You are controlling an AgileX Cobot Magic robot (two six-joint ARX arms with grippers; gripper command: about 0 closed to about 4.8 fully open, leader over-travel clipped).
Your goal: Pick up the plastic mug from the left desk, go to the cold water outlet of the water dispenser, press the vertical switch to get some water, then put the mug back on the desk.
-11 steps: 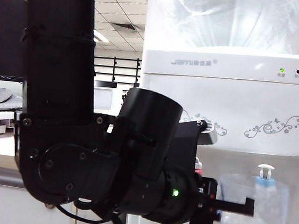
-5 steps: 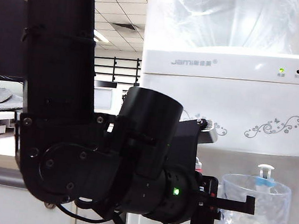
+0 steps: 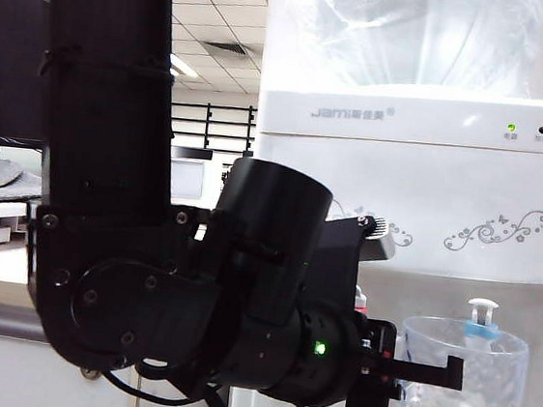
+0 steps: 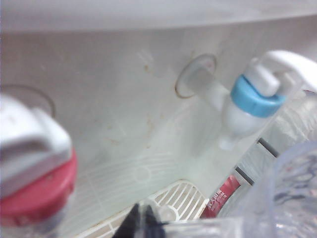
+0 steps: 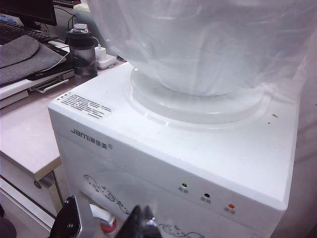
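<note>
Here we hold the plastic mug (image 3: pixel 461 389) up in the recess of the water dispenser (image 3: pixel 420 180), its open rim just under the cold water outlet (image 3: pixel 480 323), so that water can fall straight in. Our left tool (image 3: pixel 428 376) is clenched on the mug at its near side, below the rim. The vertical switch (image 4: pixel 285 62) sits above the blue collar, untouched as far as we can tell. Our right tool (image 5: pixel 141 218), fingertips together and empty, hovers high in front of the dispenser, clear of the taps. The mug is clear, thin-walled, crinkly-patterned, and looks light and easily squeezed.
</note>
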